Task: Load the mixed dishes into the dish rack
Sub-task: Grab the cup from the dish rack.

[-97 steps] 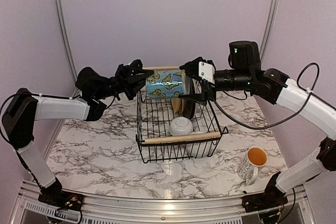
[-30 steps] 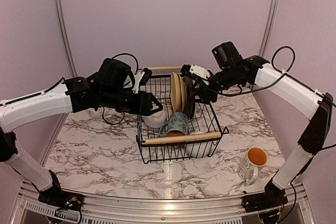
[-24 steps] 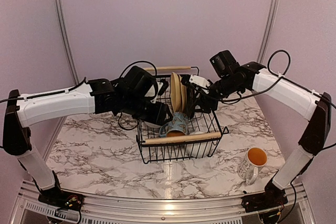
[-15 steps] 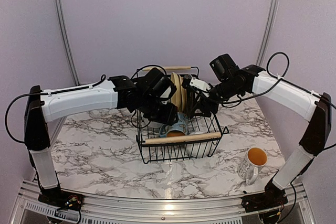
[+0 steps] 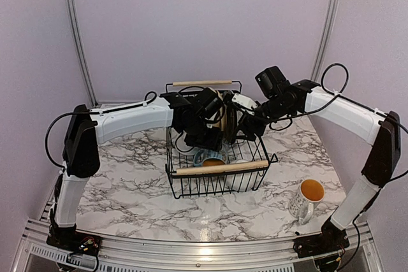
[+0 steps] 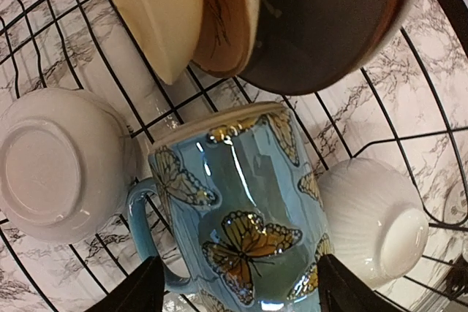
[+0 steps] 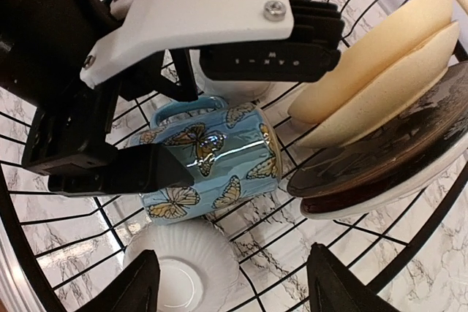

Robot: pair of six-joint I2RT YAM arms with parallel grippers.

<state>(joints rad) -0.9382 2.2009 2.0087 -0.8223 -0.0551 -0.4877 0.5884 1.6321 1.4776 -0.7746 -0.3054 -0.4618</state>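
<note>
Honestly, the left tool [image 6: 241, 294] sits released, straddling the butterfly mug [image 6: 241, 202], which lies sideways in the dish rack [image 5: 220, 168] between white bowls [image 6: 58, 162], rim near the plates [image 6: 322, 20]. The right tool [image 7: 234, 283] hangs open close by. Risks: a finger hooking the mug's handle when backing out, or the two tools bumping. The second mug [image 5: 309, 197] sits near the bench's [image 5: 115, 183] front right corner.

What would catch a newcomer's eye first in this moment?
A blue butterfly mug lies on its side in the dish rack, between two overturned white bowls and beside plates standing on edge. Both arms crowd over the rack, the left tool spread wide astride the mug, the right tool open above it. A lone yellow-lined mug stands on the table near the right arm's base.
</note>
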